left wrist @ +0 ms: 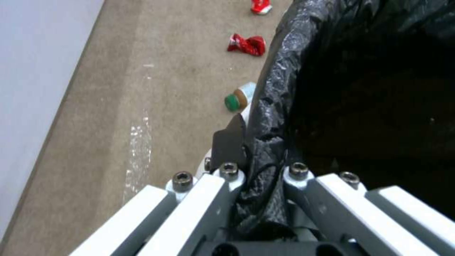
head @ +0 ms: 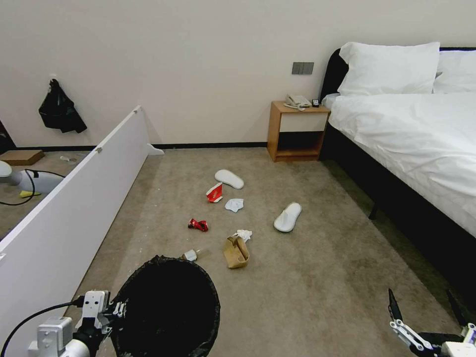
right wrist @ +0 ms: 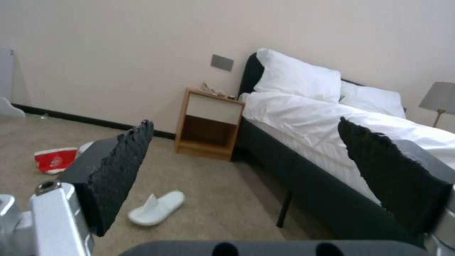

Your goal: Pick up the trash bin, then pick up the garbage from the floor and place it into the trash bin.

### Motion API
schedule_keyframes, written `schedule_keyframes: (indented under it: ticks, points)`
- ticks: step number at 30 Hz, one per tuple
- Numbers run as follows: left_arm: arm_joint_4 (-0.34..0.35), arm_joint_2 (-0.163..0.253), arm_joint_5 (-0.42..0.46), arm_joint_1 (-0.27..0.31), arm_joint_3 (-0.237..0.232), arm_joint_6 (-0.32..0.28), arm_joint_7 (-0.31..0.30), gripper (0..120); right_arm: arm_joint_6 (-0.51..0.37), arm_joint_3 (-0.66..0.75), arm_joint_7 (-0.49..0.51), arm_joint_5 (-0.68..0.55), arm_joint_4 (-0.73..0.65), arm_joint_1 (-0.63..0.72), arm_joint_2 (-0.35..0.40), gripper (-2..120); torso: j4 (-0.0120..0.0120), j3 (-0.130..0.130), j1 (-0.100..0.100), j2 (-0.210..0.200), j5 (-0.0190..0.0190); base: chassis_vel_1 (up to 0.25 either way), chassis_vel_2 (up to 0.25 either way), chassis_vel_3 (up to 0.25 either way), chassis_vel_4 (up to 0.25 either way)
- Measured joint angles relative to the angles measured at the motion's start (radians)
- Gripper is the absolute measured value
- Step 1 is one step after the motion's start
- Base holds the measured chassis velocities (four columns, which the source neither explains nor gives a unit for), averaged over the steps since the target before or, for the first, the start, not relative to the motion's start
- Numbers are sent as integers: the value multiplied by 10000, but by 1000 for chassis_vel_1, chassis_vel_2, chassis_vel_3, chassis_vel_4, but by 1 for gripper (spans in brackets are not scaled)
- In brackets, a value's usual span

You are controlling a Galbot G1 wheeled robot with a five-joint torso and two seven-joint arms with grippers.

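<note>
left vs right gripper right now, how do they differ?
Left gripper is shut on the trash bin, pinching its black-bagged rim; right gripper is open and holds nothing. In the head view the left sits low on the robot's left at the bin, the right low on its right above bare carpet. Both have white links and black fingers.

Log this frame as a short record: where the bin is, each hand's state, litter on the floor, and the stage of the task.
bin: trash bin near the robot, black liner over its rim
left hand: left hand shut on the bin's rim
right hand: right hand open, empty, low at the robot's right
litter: brown paper bag, bottle, red wrapper, slippers, on the carpet
stage: bin gripped, no litter picked up
</note>
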State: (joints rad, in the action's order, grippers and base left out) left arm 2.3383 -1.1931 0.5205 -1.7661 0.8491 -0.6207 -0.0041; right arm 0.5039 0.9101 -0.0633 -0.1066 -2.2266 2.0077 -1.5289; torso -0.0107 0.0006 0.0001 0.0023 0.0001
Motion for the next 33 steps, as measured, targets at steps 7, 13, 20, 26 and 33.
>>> schedule_keyframes:
  ticks: [7, 13, 20, 26, 33]
  points:
    - [31, -5, 1, -12, 0, -6, -3, 3, 0, 10, -2, 0, 0, -5, -1, 100, 0, -1, 0, 0, 1, -139, 143, 136, -131]
    - [39, -12, 3, -19, 0, -10, -3, 3, 2, 18, -4, -8, -4, -6, 2, 100, -1, -1, 0, 0, 0, -147, 141, 134, -141]
    - [43, -19, 2, -26, 0, -16, -6, 3, 3, 23, -10, -12, -5, -14, 9, 100, 0, -1, -1, 0, 1, -138, 139, 136, -134]
    - [43, -21, 2, -20, -6, -16, -6, 3, 6, 29, -11, -14, -4, -30, 11, 100, -1, 0, 0, 0, -1, -119, 139, 140, -137]
    - [43, -27, -2, -16, -8, -21, -17, 3, 37, 40, -11, 9, 12, -64, 7, 100, 1, 0, 0, 0, 1, -141, 141, 148, -131]
